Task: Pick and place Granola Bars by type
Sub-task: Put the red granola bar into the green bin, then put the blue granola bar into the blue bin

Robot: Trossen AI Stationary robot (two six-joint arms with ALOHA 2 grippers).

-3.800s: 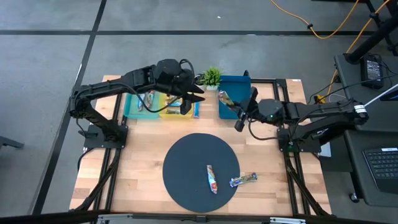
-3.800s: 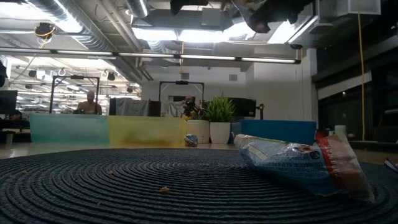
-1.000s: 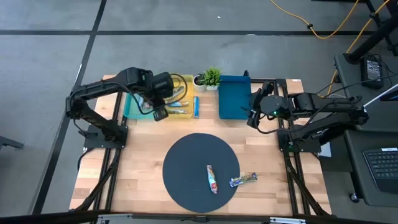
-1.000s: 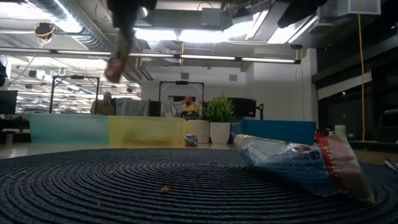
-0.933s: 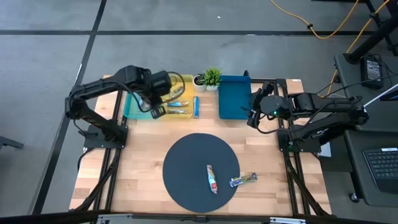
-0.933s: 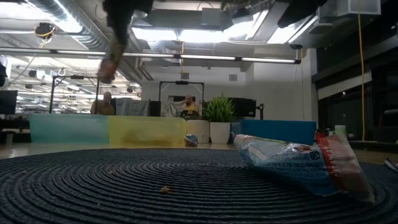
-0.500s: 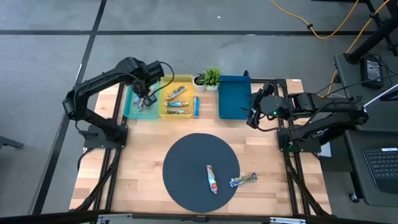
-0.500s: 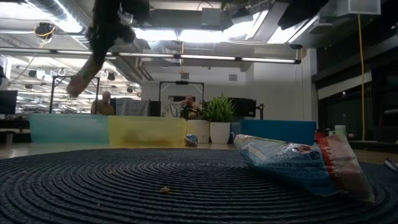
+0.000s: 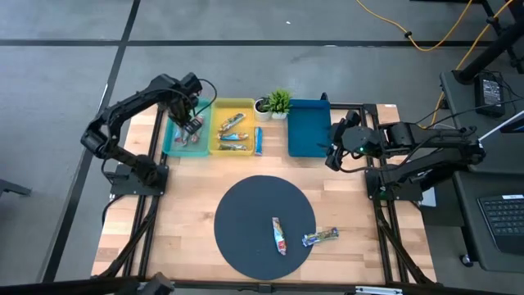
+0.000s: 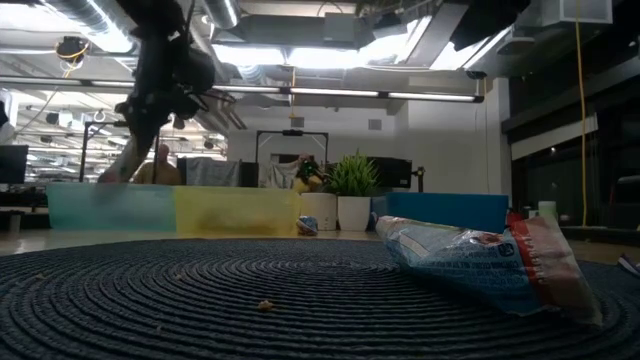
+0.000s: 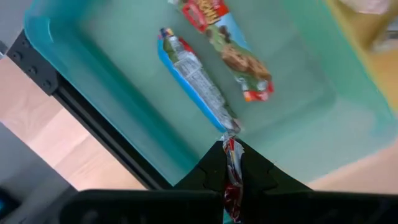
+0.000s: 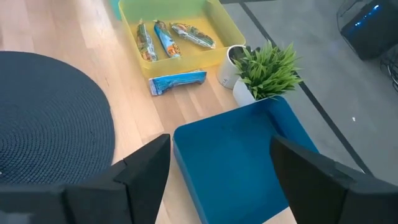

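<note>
My left gripper (image 9: 193, 124) hangs over the teal bin (image 9: 170, 139) at the back left, shut on a red-wrapped granola bar (image 11: 231, 163). Two bars lie on the bin's floor: a blue one (image 11: 196, 81) and a red-and-teal one (image 11: 227, 46). The yellow bin (image 9: 232, 135) holds three bars. A blue bar (image 9: 258, 141) lies on the wood next to it. One bar lies on the dark round mat (image 9: 246, 205), and another lies across its right edge. My right gripper (image 12: 217, 180) is open and empty beside the blue bin (image 9: 309, 127). My left gripper pinches the red-wrapped bar between its two fingers (image 11: 210, 173), which point down from above. The wrist view shows the bar's wrapper edge-on (image 11: 232, 149) in the gap. The bar hangs slanting below the fingers (image 10: 122, 158), clear of the teal bin.
A small potted plant (image 9: 278, 102) stands between the yellow and blue bins. The blue bin's floor (image 12: 242, 155) is bare. Black frame rails run along the table's left and right sides. People sit in the room beyond the table.
My left gripper has carried the red-wrapped bar from above the yellow bin toward the table's left edge, to above the teal bin, and has gone down. The bar stays hanging below it. My right arm has pulled back a little and opened its gripper.
</note>
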